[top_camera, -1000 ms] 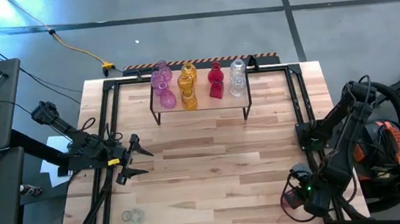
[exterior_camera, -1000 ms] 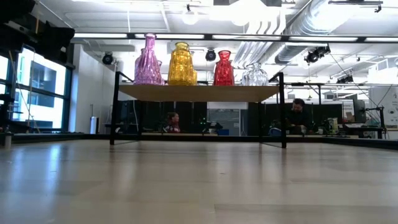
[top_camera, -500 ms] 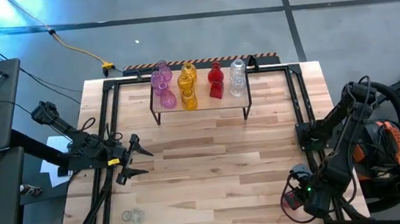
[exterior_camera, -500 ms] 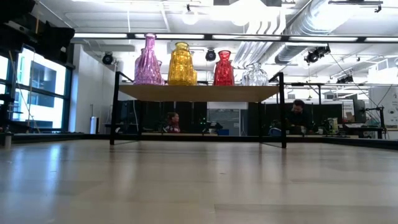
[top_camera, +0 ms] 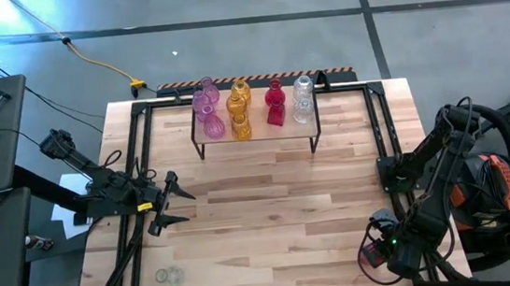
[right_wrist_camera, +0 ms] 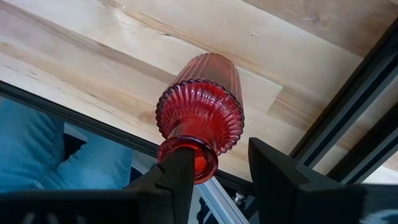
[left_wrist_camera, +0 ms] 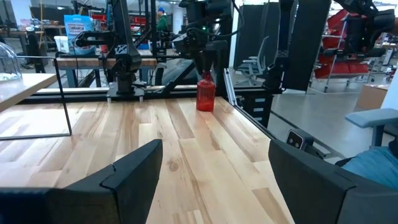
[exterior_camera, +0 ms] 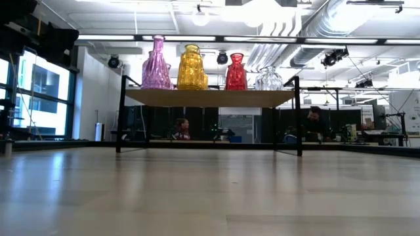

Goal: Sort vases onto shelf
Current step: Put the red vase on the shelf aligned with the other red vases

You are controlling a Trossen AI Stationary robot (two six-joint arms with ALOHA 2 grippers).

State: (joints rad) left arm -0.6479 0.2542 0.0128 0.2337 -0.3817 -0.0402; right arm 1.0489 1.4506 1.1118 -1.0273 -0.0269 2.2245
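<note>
We have our right gripper part open at a red vase's neck; our left gripper [top_camera: 174, 200] is waiting spread over the surface [top_camera: 281, 216].

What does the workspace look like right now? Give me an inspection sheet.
Surface: wooden table, no spills seen.
Job's things: shelf carries the pink, yellow, red and clear vases; one red vase stands at the table's near-right edge; one clear vase stands at the near-left corner.
Clutter: nothing seen.
Grippers: left gripper at the left edge, fingers open, holding nothing; right gripper at the red vase's neck.
Cables: yellow cable on the floor beyond the table.
Surroundings: people seated behind the table.
</note>
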